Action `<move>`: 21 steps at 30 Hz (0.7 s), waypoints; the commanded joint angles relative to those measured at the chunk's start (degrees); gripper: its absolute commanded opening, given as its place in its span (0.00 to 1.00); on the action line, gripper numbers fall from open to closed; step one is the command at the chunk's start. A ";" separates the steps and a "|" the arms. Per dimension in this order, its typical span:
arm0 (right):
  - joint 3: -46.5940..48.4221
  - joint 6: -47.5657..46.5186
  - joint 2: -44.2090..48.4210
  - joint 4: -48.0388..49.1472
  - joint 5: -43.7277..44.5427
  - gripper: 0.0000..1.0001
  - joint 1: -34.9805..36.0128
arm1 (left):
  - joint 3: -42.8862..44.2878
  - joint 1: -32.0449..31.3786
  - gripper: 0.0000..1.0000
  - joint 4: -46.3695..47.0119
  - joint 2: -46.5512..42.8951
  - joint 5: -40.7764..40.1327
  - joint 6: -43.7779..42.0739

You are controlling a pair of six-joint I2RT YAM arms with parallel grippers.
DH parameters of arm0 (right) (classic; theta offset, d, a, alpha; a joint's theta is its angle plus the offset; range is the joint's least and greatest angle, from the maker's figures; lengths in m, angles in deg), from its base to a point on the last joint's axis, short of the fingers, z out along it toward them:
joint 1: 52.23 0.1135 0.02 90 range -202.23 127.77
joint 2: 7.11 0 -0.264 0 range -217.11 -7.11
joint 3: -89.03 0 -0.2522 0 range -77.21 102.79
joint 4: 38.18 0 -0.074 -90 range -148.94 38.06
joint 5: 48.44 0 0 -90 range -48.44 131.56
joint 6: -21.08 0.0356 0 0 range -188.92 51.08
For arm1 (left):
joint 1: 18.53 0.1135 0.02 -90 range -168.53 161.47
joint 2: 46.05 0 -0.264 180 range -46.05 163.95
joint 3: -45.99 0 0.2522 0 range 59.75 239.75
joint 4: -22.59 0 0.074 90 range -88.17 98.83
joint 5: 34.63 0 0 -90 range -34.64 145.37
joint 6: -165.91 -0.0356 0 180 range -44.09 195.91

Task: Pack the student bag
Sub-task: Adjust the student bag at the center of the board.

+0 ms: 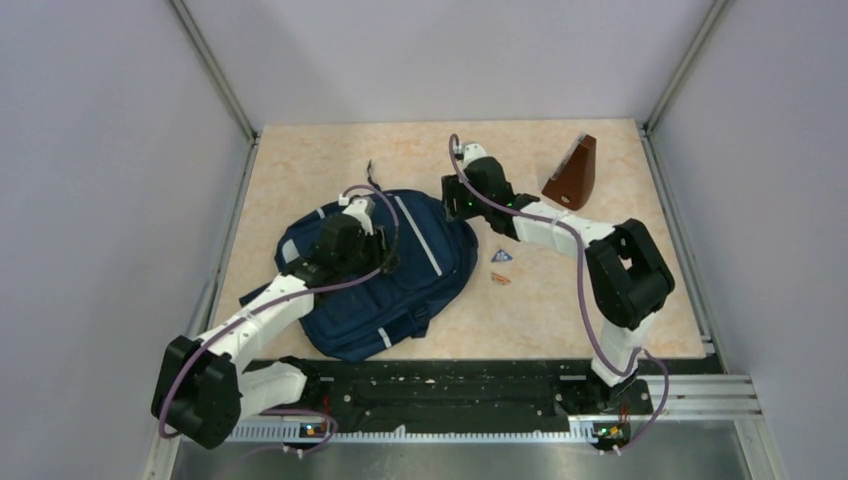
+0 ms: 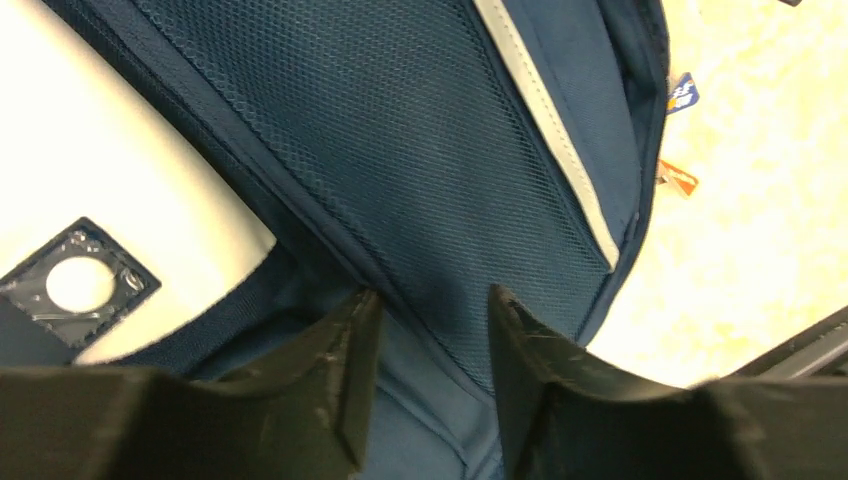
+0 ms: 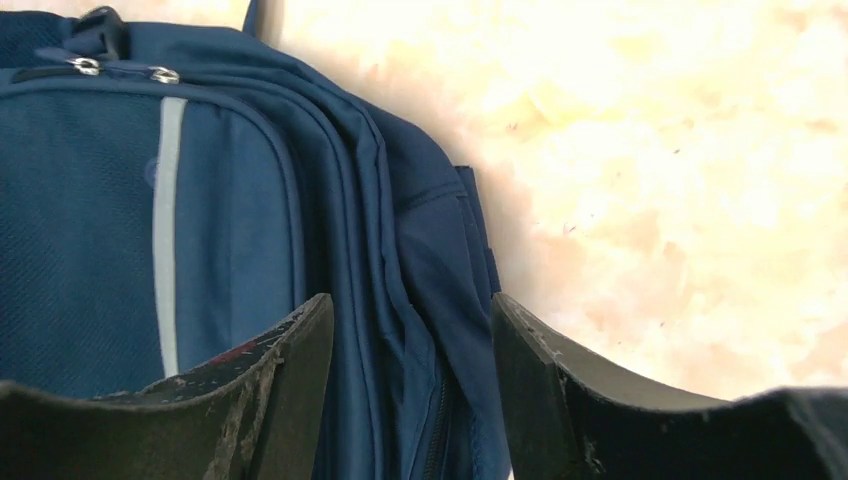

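Observation:
The student bag [image 1: 400, 275], a navy backpack with light grey stripes, lies flat on the left half of the table. My left gripper [image 1: 362, 218] hovers over about its middle. In the left wrist view this gripper [image 2: 432, 295] is open, with a seam of mesh fabric [image 2: 420, 130] below the gap. My right gripper [image 1: 466, 192] is at the bag's upper right edge. It is open too [image 3: 408, 300], straddling the folded side seams and a zipper of the bag [image 3: 250, 230]. Neither one pinches the fabric.
A brown wedge-shaped object [image 1: 573, 174] stands at the back right. A small blue tag [image 1: 501, 256] and a small orange piece [image 1: 500, 278] lie on the tabletop [image 1: 560, 310] just right of the bag. Metal rails and walls fence the table.

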 commanded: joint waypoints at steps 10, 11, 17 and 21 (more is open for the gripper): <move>-4.06 -10.76 7.42 10.35 0.67 0.52 8.76 | 9.89 -0.60 0.67 -1.60 -2.60 -11.06 -5.31; -3.04 -10.43 6.48 10.01 0.31 0.50 8.92 | 10.41 -0.47 0.67 -1.54 -1.41 -11.69 -4.55; 2.99 -8.99 0.59 7.87 -2.43 0.45 9.48 | 13.18 0.78 0.66 -0.13 3.56 -10.84 -4.01; 6.37 -9.11 -3.21 5.99 -3.46 0.45 9.83 | 14.01 1.43 0.66 0.20 4.74 -10.39 -4.10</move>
